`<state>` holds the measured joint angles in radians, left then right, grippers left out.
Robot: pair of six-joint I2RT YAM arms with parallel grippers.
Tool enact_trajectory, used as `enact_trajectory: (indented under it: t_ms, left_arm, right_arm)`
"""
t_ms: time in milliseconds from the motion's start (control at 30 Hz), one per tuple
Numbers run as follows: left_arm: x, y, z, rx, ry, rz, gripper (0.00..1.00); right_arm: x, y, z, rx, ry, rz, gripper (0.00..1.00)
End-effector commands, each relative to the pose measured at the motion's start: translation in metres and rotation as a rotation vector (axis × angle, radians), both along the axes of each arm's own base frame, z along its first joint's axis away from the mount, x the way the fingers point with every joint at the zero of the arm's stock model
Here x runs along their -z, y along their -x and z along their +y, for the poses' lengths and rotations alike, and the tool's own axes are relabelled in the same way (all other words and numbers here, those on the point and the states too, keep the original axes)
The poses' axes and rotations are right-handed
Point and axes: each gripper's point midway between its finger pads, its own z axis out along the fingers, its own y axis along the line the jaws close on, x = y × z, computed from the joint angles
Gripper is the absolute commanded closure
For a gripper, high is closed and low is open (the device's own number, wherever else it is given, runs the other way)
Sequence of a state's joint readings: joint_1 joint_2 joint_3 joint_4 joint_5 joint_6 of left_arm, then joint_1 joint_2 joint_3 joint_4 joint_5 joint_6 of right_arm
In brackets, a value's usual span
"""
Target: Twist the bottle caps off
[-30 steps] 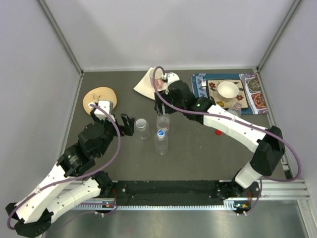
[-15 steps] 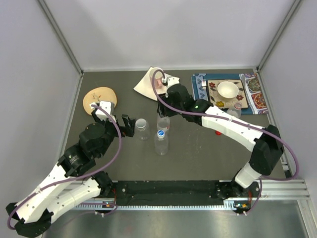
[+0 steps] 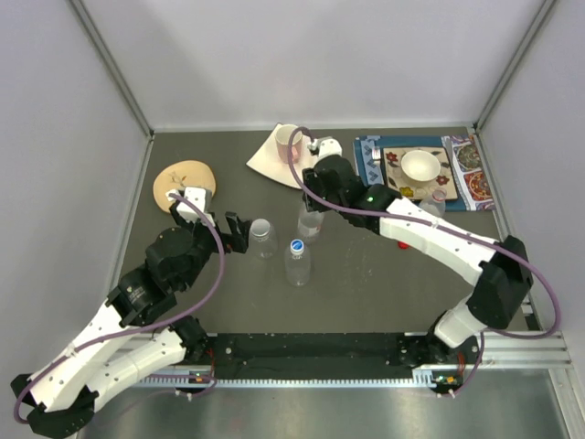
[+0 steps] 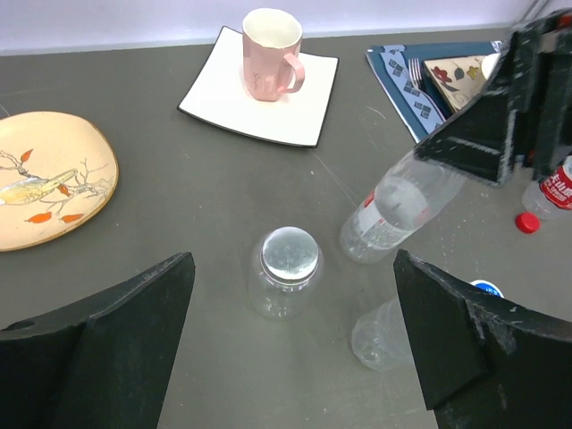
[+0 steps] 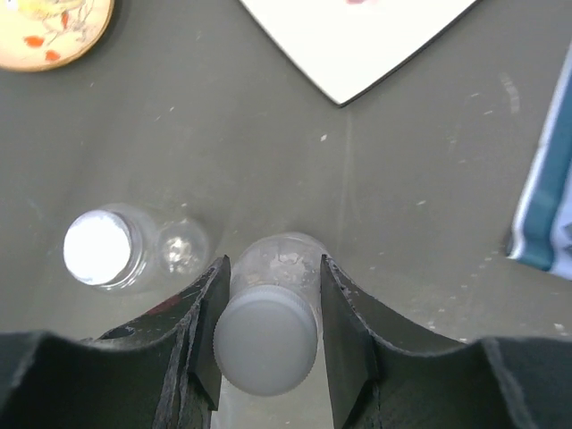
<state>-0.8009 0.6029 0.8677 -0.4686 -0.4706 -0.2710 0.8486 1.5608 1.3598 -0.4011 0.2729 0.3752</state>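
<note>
White cap (image 5: pixel 266 344): now pinched between right gripper (image 5: pixel 271 268) fingers; its bottle (image 4: pixel 393 219) tipped from upright since earlier. Left gripper (image 4: pixel 293 266) spread wide. Bottle's label (image 4: pixel 374 231) too blurred to read.

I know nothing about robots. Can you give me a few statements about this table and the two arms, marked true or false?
1. The pink mug stands on a white square plate. True.
2. The red cap is screwed onto a bottle. False: it lies loose on the table.
3. The right fingers clamp the white cap of a tilted bottle. True.
4. The left fingers hold the squat bottle. False: they stand open, apart from it.
</note>
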Motion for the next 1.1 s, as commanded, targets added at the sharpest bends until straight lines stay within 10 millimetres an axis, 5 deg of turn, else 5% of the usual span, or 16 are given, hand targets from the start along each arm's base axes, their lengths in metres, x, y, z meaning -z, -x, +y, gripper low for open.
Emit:
enact_trajectory:
  t_ms: [0,233,333,533,567,633,667,767,900,1067]
  left_arm:
    - [-0.030,-0.009,0.001,-0.031,0.032,-0.079,0.01]
    - [-0.064,-0.023,0.004,-0.097,0.051,-0.150,0.01]
    - [-0.084,-0.032,0.002,-0.104,0.077,-0.187,0.01]
    - [-0.133,-0.060,-0.014,0.048,0.329,-0.186,0.01]
    - [-0.138,-0.049,-0.039,0.222,0.398,-0.154,0.01]
    - [-0.138,-0.048,-0.054,0.366,0.444,-0.157,0.01]
    - [-0.165,-0.025,-0.073,0.564,0.501,-0.242,0.01]
    - [-0.183,0.002,-0.096,0.842,0.570,-0.304,0.01]
    - [-0.170,0.031,-0.116,1.159,0.557,-0.201,0.01]
    - [-0.147,0.034,-0.126,1.231,0.512,-0.142,0.01]
  right_arm:
    - [-0.089,-0.015,-0.039,0.147,-0.045,-0.226,0.77]
    - [-0.185,-0.017,-0.101,0.295,-0.135,-0.392,0.87]
    - [-0.210,-0.003,-0.103,0.242,-0.169,-0.389,1.00]
    - [-0.226,0.044,-0.077,-0.020,-0.353,-0.266,1.00]
    - [-0.228,0.050,-0.072,-0.063,-0.390,-0.239,1.00]
    - [-0.233,0.066,-0.061,-0.195,-0.461,-0.219,1.00]
    - [-0.242,0.076,-0.063,-0.222,-0.508,-0.229,1.00]
    - [-0.251,0.092,-0.069,-0.295,-0.599,-0.222,1.00]
    - [-0.265,0.108,-0.076,-0.383,-0.666,-0.214,1.00]
    - [-0.282,0.126,-0.071,-0.486,-0.710,-0.198,1.00]
